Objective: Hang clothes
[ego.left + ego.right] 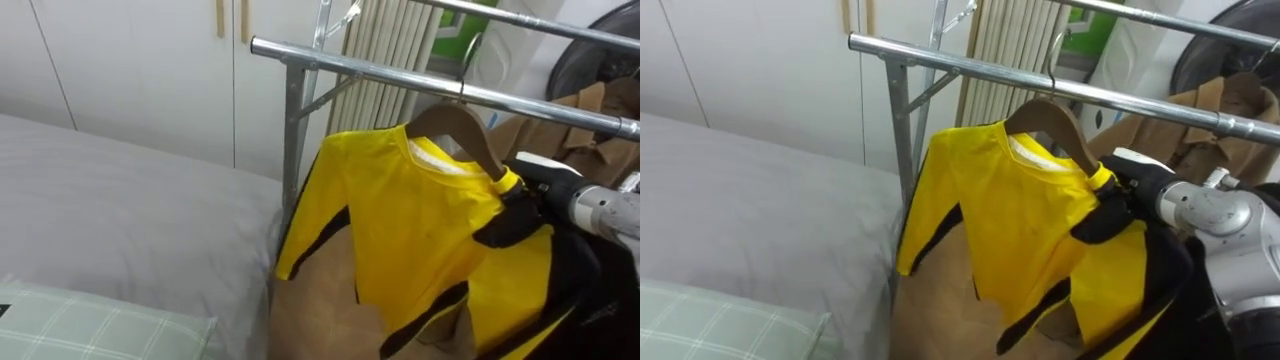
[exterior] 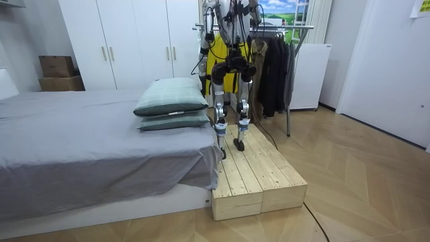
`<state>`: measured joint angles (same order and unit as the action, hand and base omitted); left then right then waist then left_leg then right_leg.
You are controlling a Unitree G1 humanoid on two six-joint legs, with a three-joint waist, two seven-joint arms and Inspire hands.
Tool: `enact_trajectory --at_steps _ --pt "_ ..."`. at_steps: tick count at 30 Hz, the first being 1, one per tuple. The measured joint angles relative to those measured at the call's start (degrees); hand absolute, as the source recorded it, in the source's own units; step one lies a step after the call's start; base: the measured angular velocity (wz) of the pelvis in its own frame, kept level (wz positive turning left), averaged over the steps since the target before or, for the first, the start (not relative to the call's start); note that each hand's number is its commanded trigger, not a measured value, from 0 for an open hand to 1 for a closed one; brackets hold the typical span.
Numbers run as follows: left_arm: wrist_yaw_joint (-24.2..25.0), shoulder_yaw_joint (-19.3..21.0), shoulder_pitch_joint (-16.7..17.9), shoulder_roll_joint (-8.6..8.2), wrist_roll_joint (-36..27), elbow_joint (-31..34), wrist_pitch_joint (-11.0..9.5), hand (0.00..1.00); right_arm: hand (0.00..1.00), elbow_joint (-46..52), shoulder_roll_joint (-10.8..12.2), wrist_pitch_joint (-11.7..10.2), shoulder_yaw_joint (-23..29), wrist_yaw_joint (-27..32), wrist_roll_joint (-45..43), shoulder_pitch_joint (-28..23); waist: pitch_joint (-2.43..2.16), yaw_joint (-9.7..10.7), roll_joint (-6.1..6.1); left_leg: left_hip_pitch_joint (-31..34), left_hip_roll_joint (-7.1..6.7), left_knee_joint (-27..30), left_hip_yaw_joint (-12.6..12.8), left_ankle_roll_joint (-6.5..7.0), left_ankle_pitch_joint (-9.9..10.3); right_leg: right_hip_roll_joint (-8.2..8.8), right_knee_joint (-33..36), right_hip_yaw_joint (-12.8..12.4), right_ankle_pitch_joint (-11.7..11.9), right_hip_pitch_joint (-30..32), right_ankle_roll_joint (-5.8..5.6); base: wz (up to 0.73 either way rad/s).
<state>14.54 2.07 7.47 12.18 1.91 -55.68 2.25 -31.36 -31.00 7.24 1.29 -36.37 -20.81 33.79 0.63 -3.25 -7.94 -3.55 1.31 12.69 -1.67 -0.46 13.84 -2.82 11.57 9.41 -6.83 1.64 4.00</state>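
Note:
A yellow shirt (image 1: 410, 220) with black trim hangs on a wooden hanger (image 1: 455, 125). The hanger's wire hook (image 1: 463, 70) reaches up across the metal rail (image 1: 400, 80) of the clothes rack. My right hand (image 1: 535, 185) comes in from the right and is at the shirt's right shoulder, against the end of the hanger. Its fingers are lost in the yellow and black cloth. In the room view I stand on a wooden platform (image 2: 259, 178) facing the rack (image 2: 282, 30), with the yellow shirt (image 2: 216, 67) in front of me.
The rack's upright post (image 1: 292, 140) stands close to the grey bed (image 1: 110, 200), with a green checked pillow (image 1: 90, 325) at lower left. A brown coat (image 1: 585, 125) hangs further right on the rail. Dark clothes (image 2: 272, 67) fill the rack's right part. White wardrobes (image 2: 127, 40) stand behind.

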Motion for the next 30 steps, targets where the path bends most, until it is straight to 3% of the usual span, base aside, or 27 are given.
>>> enact_trajectory --at_steps 14,21,30 --pt "0.92 0.57 0.45 -0.06 0.38 -0.16 0.43 0.0 1.0 -4.68 -0.16 0.31 0.73 0.04 6.09 -0.13 -1.06 0.7 1.58 -0.35 0.02 0.09 0.03 0.09 -0.07 0.0 0.08 0.02 0.01 -0.42 0.01 0.0" --pt "1.09 1.03 0.61 0.02 0.07 0.09 1.38 0.0 1.0 -10.87 -0.1 0.37 0.64 -1.54 11.35 -0.35 -0.85 1.01 1.85 -1.24 0.02 0.03 0.19 0.09 -0.07 -0.02 0.05 -0.27 -0.01 -1.18 0.01 0.0" --pt "2.1 1.01 0.51 0.58 0.01 0.52 1.37 0.0 1.0 -18.01 -0.15 0.4 -0.06 -3.8 11.94 -0.39 -0.57 1.41 1.85 -1.08 0.06 -0.16 0.63 0.17 -0.12 -0.13 0.21 -0.8 -0.05 -0.52 0.07 -0.03"
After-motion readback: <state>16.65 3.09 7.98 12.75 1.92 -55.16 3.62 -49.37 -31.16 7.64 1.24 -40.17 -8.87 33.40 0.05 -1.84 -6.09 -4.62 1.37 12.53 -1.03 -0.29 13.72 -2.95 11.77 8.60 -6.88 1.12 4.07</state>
